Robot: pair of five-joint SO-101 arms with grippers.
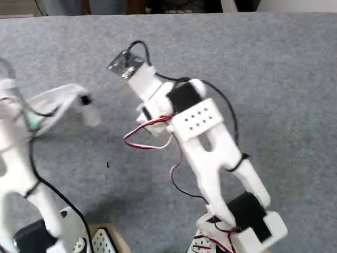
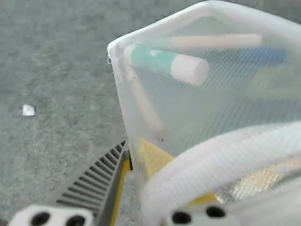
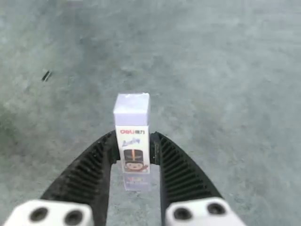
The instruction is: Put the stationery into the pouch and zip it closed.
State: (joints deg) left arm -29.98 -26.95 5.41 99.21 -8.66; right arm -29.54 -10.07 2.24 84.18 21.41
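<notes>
1. Right wrist view: I see my right gripper (image 3: 133, 139) pinching an eraser (image 3: 132, 113) between its two black ribbed fingers (image 3: 96, 165).
2. The eraser is a small white block in a paper sleeve with a cartoon figure printed on it. It stands lengthwise between the fingers, its pale end sticking out past the tips, above the grey table (image 3: 225, 70).
3. In the left wrist view, my left gripper (image 2: 123, 155) is clamped on the pouch (image 2: 197, 117). One ribbed finger (image 2: 101, 181) presses against its edge, and the pouch hides the other.
4. The pouch is translucent white with a fine mesh pattern and a thick white band along one side.
5. Through its wall I make out a green-and-white marker (image 2: 164, 61), pale pencil-like sticks, something blue and something yellow.
6. In the high view the pouch (image 1: 60, 103) sits at the upper left of the frame, with the right arm (image 1: 210, 153) at the centre.
7. A black speck (image 1: 108, 165) lies on the table between the arms.
</notes>
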